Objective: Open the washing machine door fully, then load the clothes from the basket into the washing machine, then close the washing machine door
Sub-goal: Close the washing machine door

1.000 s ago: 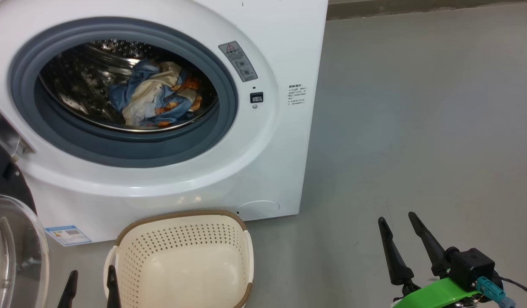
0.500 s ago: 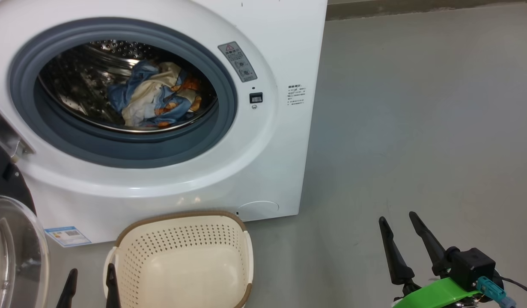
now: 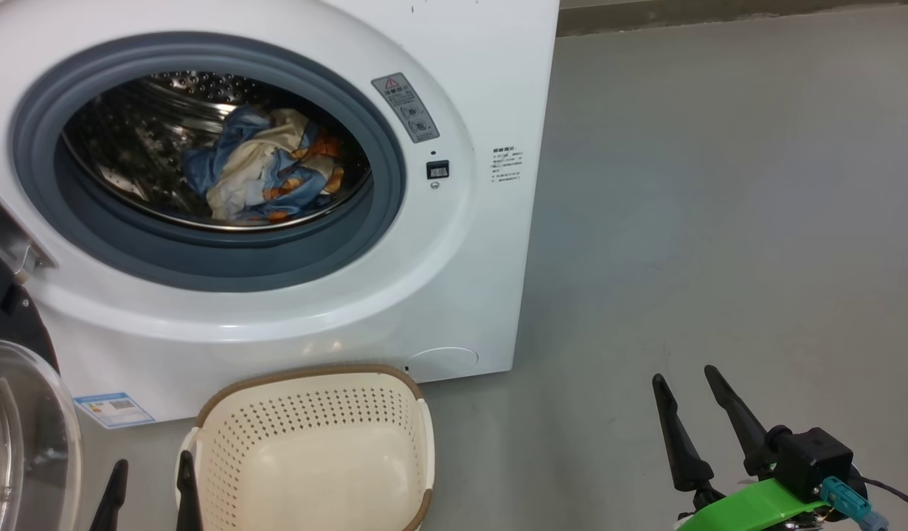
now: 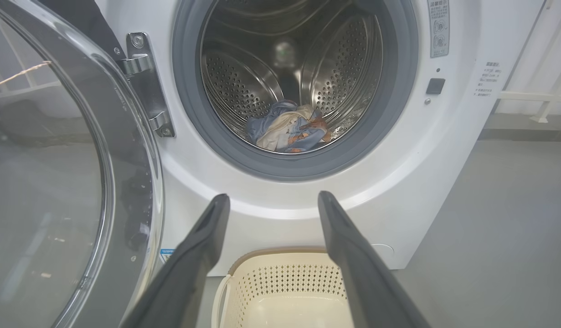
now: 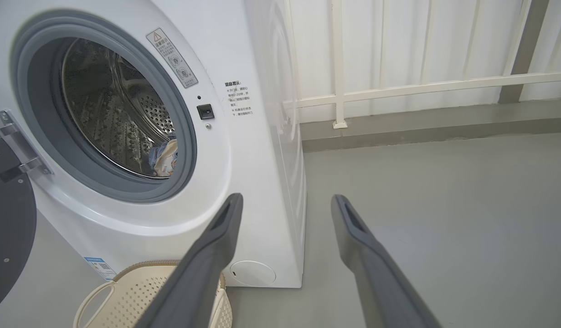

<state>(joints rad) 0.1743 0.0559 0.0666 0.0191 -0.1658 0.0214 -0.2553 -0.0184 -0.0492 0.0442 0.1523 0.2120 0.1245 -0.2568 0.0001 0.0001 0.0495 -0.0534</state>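
Note:
The white washing machine (image 3: 468, 44) stands with its round door (image 3: 11, 435) swung open at the left; the door's glass bowl (image 4: 43, 182) looms large in the left wrist view. Blue and cream clothes (image 3: 265, 173) lie inside the steel drum, also seen as clothes (image 4: 289, 132) and clothes (image 5: 164, 157). The cream basket (image 3: 313, 442) sits on the floor in front of the machine, with nothing in it. My left gripper (image 3: 150, 472) hangs open beside the basket's left rim. My right gripper (image 3: 686, 376) is open over bare floor, well right of the machine.
Grey floor (image 3: 719, 221) stretches to the right of the machine. A white railing (image 5: 398, 86) and wall stand behind. The door hinge (image 4: 146, 82) juts out at the opening's left side. A blue label sticker (image 3: 114, 408) sits low on the machine's front.
The whole head picture has shifted slightly left, so the camera has moved. Both grippers stay open and nothing among the objects has moved.

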